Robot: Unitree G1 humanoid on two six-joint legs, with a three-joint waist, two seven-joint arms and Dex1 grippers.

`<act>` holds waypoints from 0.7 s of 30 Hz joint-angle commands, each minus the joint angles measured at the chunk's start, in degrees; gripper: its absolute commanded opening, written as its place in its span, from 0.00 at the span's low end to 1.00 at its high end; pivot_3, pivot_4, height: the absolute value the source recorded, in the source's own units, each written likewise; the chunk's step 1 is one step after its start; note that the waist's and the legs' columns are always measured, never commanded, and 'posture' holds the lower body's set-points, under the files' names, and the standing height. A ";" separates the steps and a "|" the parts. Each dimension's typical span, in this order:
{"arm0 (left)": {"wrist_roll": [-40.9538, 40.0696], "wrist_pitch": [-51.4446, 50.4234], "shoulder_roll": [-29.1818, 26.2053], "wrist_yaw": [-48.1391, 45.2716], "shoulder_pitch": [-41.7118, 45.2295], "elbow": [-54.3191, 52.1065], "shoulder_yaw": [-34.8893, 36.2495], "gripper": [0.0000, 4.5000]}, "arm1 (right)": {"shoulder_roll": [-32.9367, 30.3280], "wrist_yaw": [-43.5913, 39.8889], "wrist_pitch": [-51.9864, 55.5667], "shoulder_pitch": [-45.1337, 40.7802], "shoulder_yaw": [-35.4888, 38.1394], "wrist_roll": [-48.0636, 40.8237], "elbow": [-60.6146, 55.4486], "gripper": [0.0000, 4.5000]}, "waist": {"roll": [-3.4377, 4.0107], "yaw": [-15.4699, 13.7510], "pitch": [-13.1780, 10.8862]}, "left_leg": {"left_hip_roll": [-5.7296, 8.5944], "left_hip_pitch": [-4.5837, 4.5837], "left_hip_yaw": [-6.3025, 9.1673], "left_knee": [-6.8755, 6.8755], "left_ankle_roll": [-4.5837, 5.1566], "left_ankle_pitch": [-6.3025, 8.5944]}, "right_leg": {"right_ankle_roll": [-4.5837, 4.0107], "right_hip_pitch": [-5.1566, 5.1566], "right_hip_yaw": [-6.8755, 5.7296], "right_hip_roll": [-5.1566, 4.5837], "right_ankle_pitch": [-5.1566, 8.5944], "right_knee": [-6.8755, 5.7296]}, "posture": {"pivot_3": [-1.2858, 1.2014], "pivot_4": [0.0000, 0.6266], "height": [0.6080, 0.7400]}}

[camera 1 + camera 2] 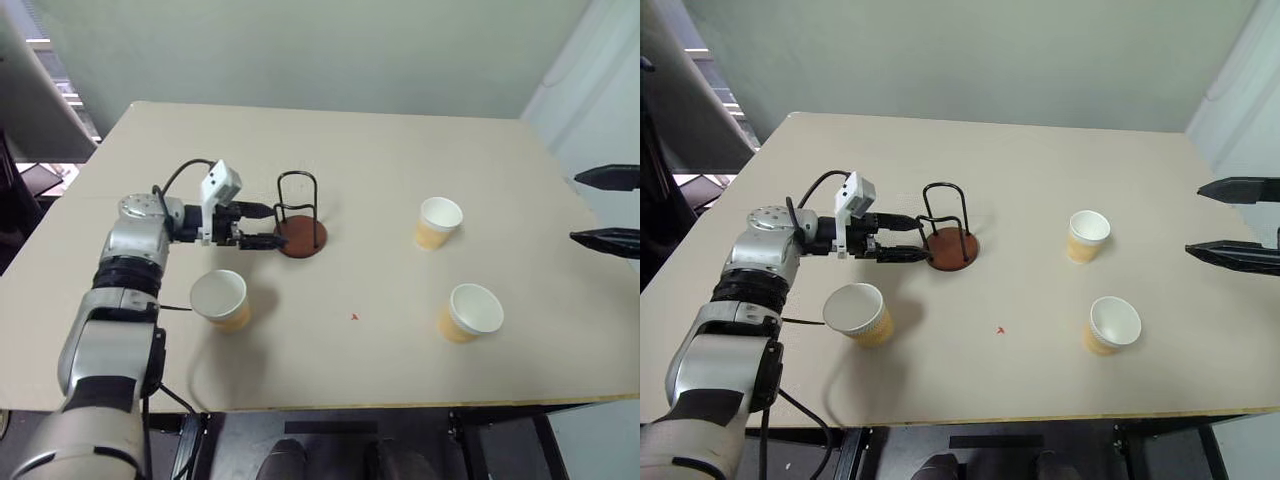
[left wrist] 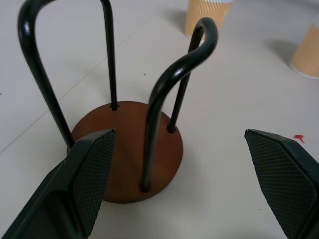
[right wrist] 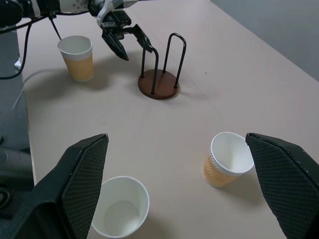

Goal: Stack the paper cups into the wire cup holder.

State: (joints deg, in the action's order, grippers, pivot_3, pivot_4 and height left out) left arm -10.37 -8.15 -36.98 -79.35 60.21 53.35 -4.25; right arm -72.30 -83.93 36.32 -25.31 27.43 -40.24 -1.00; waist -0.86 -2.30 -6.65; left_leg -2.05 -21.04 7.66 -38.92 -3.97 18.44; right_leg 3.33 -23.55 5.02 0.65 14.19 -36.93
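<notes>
The wire cup holder (image 1: 302, 239), a reddish-brown disc with black wire loops, stands empty left of the table's middle. My left gripper (image 1: 275, 227) is open right beside it on its left, its fingers level with the loops; in the left wrist view the holder (image 2: 124, 149) sits just ahead between the open fingers (image 2: 94, 164). Three tan paper cups stand upright and apart: one (image 1: 221, 299) near my left forearm, one (image 1: 438, 222) right of centre, and one (image 1: 472, 312) closer to the front edge. My right gripper (image 1: 573, 208) hovers open at the table's right edge, holding nothing.
The beige table (image 1: 350, 150) carries a small red mark (image 1: 354, 318) near its front middle. A black cable (image 1: 180, 175) loops off my left wrist. Shelving (image 1: 45, 90) stands beyond the left edge, and a wall lies behind the far edge.
</notes>
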 commanded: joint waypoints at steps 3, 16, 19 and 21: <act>1.58 5.32 2.21 4.85 4.98 4.61 2.12 0.78 | -0.88 1.37 0.70 1.57 5.05 -1.12 -2.82 1.00 | 0.00 -0.50 0.00 | 0.12 0.01 0.02 -0.15 0.11 0.05 | 0.11 0.08 0.03 -0.03 0.02 -0.03 | 0.52 0.24 1.00; 1.42 6.19 2.63 2.56 5.86 5.62 3.24 0.01 | -0.80 2.86 0.62 2.93 5.98 -1.57 -4.03 1.00 | 0.01 -0.83 0.00 | 0.23 0.02 -0.14 -0.20 0.20 0.08 | 0.28 0.08 -0.02 -0.03 0.03 -0.04 | 0.52 0.24 1.00; 0.22 4.88 1.68 0.94 6.17 3.81 4.26 0.01 | -0.78 2.97 0.29 2.44 5.38 -1.54 -3.75 1.00 | 0.01 -0.91 0.00 | 0.23 0.01 -0.14 -0.21 0.20 0.08 | 0.28 0.07 -0.03 -0.03 0.04 -0.05 | 0.52 0.24 1.00; -1.01 3.14 0.62 -0.84 6.55 0.84 4.99 0.01 | -0.77 2.95 0.05 2.08 4.96 -1.49 -3.50 1.00 | 0.00 -0.92 0.00 | 0.22 0.01 -0.15 -0.21 0.20 0.08 | 0.29 0.06 -0.03 -0.02 0.04 -0.05 | 0.52 0.24 1.00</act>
State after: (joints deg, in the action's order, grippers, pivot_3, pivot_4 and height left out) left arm -9.29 -4.22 -34.96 -78.74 64.49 58.57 -1.65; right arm -72.31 -81.45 37.07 -22.13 31.14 -40.89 -4.50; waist -0.86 -3.21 -6.64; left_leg -1.82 -21.05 7.51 -39.13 -3.77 18.52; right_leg 3.62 -23.50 4.97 0.64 14.23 -36.98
